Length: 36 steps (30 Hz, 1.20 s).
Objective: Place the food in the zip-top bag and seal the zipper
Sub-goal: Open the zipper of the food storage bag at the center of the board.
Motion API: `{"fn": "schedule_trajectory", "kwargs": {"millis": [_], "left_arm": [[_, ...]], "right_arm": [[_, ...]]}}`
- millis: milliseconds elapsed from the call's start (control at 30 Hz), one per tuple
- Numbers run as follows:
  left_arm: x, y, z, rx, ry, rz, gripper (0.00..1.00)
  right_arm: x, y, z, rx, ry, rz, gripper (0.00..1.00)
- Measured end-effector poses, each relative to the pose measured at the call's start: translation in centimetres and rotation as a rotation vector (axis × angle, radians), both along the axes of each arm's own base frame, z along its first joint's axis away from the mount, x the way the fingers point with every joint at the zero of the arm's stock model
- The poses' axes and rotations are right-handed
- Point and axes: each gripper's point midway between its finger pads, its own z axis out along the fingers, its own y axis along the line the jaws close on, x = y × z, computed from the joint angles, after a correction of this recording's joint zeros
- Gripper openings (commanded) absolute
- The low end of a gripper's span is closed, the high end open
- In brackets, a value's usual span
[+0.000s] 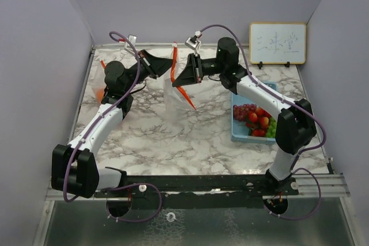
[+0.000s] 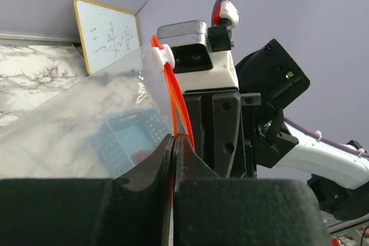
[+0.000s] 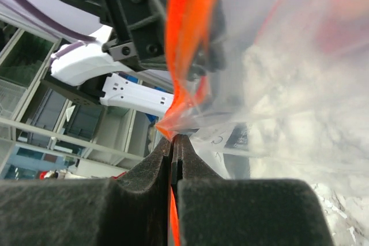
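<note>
The clear zip-top bag (image 1: 174,101) hangs in the air at the back centre, its orange zipper (image 1: 174,61) running up and down. My left gripper (image 1: 170,65) is shut on the zipper edge from the left. My right gripper (image 1: 176,83) is shut on it from the right, just below. The left wrist view shows the closed fingertips (image 2: 173,137) pinching the orange strip (image 2: 174,99) under a white slider (image 2: 162,56). The right wrist view shows my gripper (image 3: 174,137) clamped on the orange zipper of the bag (image 3: 288,84). The food lies in a light-blue basket (image 1: 235,126): purple grapes (image 1: 243,109), red fruits (image 1: 259,120), green grapes (image 1: 271,126).
An orange round thing (image 1: 101,94) lies at the left behind the left arm. A small whiteboard (image 1: 277,43) leans on the back wall at the right. The basket shows through the bag in the left wrist view (image 2: 130,139). The marble table (image 1: 173,142) has walls on both sides.
</note>
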Motion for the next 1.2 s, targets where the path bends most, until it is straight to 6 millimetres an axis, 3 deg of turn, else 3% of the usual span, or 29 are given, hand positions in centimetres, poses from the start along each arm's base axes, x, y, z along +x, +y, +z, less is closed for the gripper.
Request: {"fn": "schedule_trajectory", "kwargs": {"millis": [200, 367, 467, 600, 767, 1067, 1200], "left_arm": [[0.3, 0.1, -1.9, 0.069, 0.043, 0.017, 0.0], [0.8, 0.9, -3.1, 0.177, 0.07, 0.071, 0.0], [0.5, 1.5, -3.9, 0.239, 0.086, 0.101, 0.0], [0.5, 2.1, -5.3, 0.291, 0.127, 0.124, 0.0], [0.5, 2.4, -6.3, 0.316, 0.162, 0.136, 0.0], [0.7, 2.2, -6.9, 0.321, 0.179, 0.133, 0.0], [0.8, 2.2, -7.0, 0.32, 0.183, 0.14, 0.0]], "right_arm": [[1.5, -0.6, -2.8, -0.093, 0.024, -0.072, 0.04], [3.8, -1.9, -4.2, -0.159, 0.021, -0.169, 0.24], [5.4, -2.5, -4.0, -0.185, -0.021, -0.236, 0.31], [7.4, -2.9, -1.6, -0.18, -0.133, -0.312, 0.34], [8.3, -2.9, 1.2, -0.149, -0.234, -0.349, 0.38], [9.7, -2.3, -1.2, -0.248, -0.207, -0.417, 0.43], [8.5, -0.9, -2.5, -0.304, -0.212, -0.403, 0.44]]}}
